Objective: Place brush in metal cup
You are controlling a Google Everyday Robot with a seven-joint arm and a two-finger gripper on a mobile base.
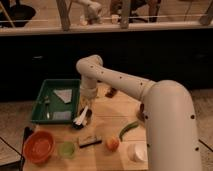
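A counter [107, 112] with a tray [54, 82] on its rear left part. The gripper [85, 103] hangs just right of the tray's right wall, directly above the brush [82, 115], which slants down toward the front left. The brush's lower end meets the metal cup [79, 124], which stands just off the tray's front right corner. A bowl [39, 147] sits at the front left corner. Rightward along the front edge come a small cup [66, 149], a flat block [90, 141], a round fruit [112, 144] and a second cup [136, 151]. A pepper [130, 129] lies behind the fruit, toward the right edge.
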